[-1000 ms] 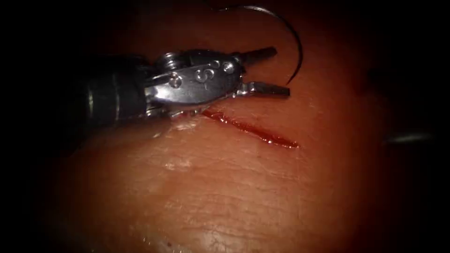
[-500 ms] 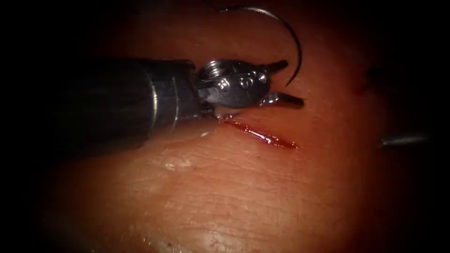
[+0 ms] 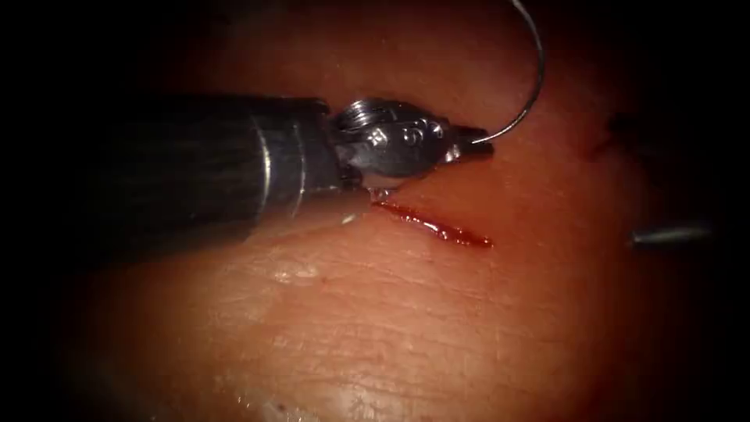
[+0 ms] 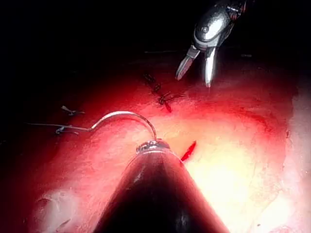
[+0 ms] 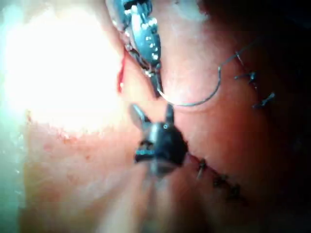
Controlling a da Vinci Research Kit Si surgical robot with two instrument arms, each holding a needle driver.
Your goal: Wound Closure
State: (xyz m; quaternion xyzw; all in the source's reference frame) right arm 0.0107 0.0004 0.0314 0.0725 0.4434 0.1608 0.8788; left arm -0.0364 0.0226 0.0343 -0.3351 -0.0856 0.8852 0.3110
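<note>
Steel needle [image 3: 536,66] tip in left tool [image 3: 469,143] | right tool [image 4: 197,64] empty, jaws apart

The curved needle [image 3: 533,74] arcs through the upper right of the endoscope frame, free of the tissue [image 3: 406,328], one end clamped in the left tool [image 3: 473,141]. The cut [image 3: 433,227], a short red slit, lies mid-frame just below that tool, unstitched.

You can read almost nothing here. The one mark is an embossed figure on the metal wrist housing of the left tool [image 3: 469,144], beside its rivets; it looks like an "S" or a "5", and you cannot tell which. No other letters, numbers, labels or brand names are legible in any view.
</note>
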